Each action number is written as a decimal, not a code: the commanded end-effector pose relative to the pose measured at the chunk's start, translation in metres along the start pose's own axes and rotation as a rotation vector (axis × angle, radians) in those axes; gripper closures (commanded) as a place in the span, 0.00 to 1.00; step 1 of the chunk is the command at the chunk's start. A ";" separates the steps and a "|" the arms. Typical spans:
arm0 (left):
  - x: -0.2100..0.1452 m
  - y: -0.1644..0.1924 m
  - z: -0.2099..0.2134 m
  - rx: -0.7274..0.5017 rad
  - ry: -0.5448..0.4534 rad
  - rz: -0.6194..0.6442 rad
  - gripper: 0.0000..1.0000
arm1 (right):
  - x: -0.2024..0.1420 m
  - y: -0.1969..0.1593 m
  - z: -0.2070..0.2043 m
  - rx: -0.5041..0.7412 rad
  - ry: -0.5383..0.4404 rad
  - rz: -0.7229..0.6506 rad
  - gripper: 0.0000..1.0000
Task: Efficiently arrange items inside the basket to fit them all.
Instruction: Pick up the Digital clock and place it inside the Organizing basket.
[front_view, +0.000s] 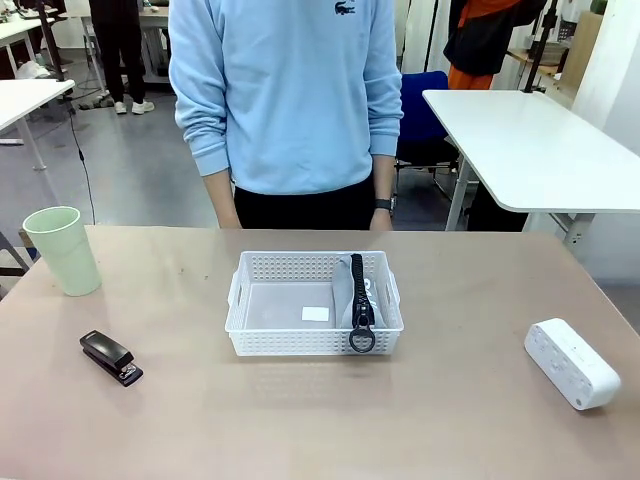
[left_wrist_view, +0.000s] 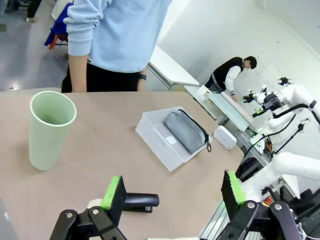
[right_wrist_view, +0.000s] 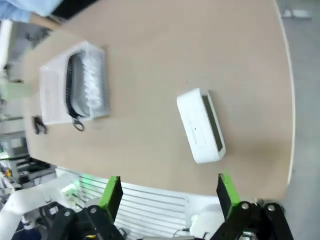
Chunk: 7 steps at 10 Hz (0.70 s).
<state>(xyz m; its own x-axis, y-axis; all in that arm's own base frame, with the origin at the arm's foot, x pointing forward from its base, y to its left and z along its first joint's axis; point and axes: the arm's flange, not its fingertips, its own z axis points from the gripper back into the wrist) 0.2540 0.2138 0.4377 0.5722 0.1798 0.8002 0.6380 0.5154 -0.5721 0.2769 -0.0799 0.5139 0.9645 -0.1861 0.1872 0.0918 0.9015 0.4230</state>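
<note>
- Matte tan-brown table (front_view: 300, 430), flat and smooth, in a bright room; a person (front_view: 285, 90) in a pale blue sweatshirt stands at the far edge, arms down.
- Basket (front_view: 290, 343): white moulded plastic, rectangular, lattice-perforated walls, flared rim. Sits at table ctr. Smooth floor with a small white label (front_view: 315, 313).
- Pouch (front_view: 345, 285): grey soft fabric, oblong, set on edge inside the basket along its right wall, black zip uppermost. Black strap w/ ring (front_view: 362, 340) hangs over the front rim.
- Cup (front_view: 63, 250): pale green plastic, tapered, upright, far left of table, well apart from basket.
- Stapler (front_view: 110, 357): small, black, glossy, lying flat front-left of basket, near the cup.
- Box (front_view: 572, 362): white, rounded-rectangular, smooth shell, lying flat at the right side, well apart from basket.
- Left gripper (left_wrist_view: 171, 189): black fingers, green pads (left_wrist_view: 111, 192), jaws spread wide, released, gripping no item. Stapler lies just beyond its pad in the wrist view.
- Right gripper (right_wrist_view: 169, 189): jaws likewise spread wide, released. Box lies just ahead of it on the table.
</note>
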 end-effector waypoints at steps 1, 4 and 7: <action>0.002 0.000 0.000 -0.013 -0.022 -0.023 0.00 | -0.021 0.029 -0.033 -0.147 0.070 0.015 0.00; 0.002 0.000 0.000 -0.013 -0.022 -0.023 0.00 | -0.021 0.054 -0.071 -0.246 0.150 0.035 0.00; 0.002 0.000 0.000 -0.013 -0.022 -0.023 0.00 | -0.003 0.065 -0.042 -0.229 0.125 0.046 0.00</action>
<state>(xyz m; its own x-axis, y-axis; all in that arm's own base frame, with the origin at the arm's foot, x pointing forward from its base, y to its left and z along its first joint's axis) 0.2542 0.2138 0.4376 0.5714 0.1788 0.8010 0.6394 0.5147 -0.5711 0.2940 -0.0004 0.5032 0.9910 -0.0946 0.0946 0.0730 0.9748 0.2107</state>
